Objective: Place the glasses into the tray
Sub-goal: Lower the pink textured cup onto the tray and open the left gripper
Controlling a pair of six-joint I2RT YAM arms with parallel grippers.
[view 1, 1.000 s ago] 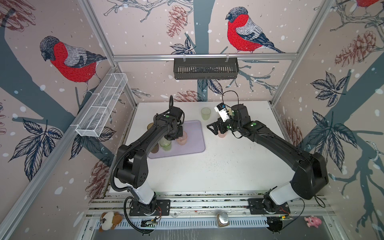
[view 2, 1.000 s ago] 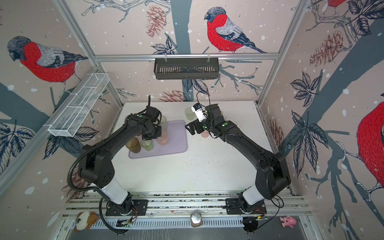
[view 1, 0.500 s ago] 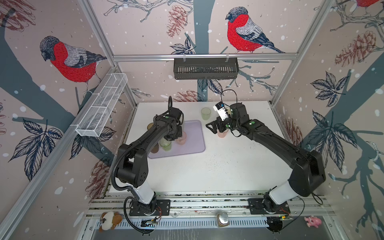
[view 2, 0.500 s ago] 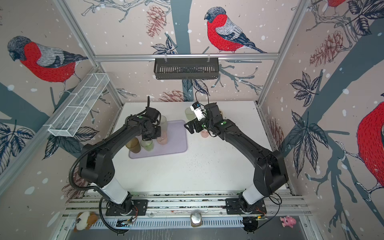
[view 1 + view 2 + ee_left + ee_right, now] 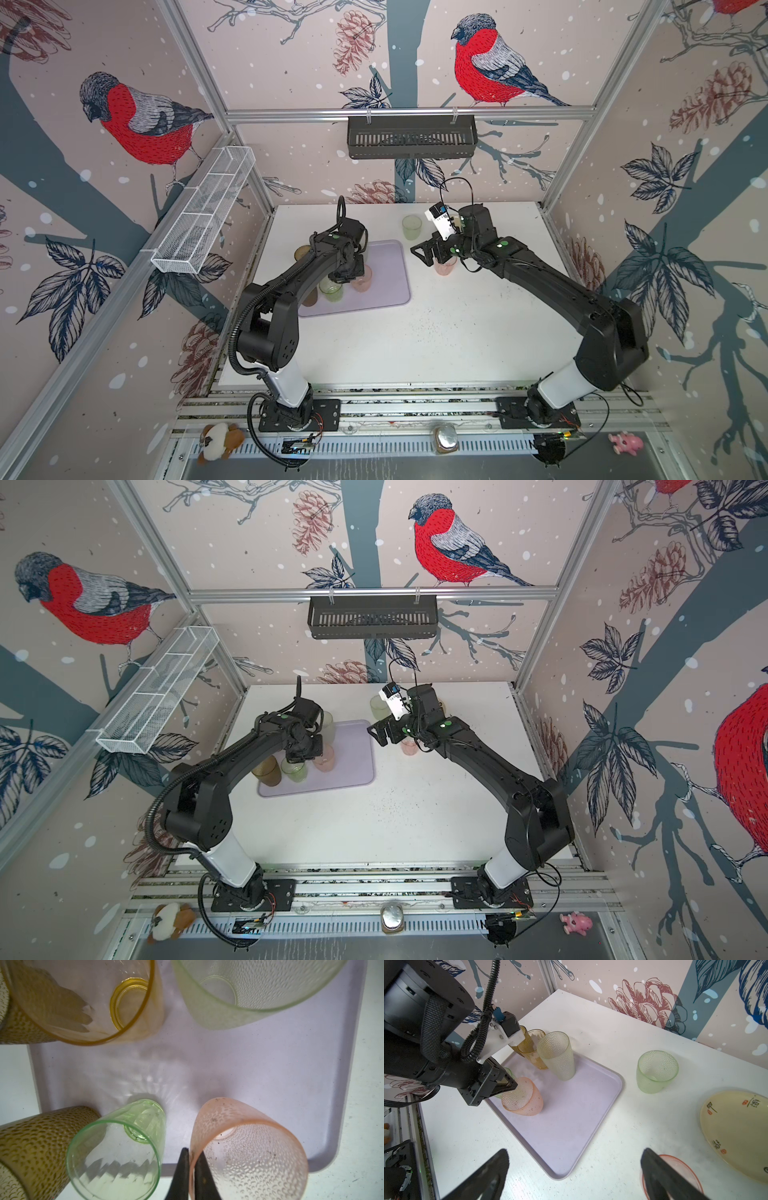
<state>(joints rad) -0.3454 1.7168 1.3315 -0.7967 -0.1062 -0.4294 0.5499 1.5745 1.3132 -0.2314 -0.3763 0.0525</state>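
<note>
Pink glass (image 5: 259, 1147) rim between left fingers (image 5: 179, 1176)

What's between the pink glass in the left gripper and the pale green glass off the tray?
No object. From pink glass to pale green glass: bare tray floor, its rim, then bare white table. The right wrist view shows it.

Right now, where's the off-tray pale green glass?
In both top views the pale green glass stands just beyond the tray's far right corner, near the right gripper.
</note>
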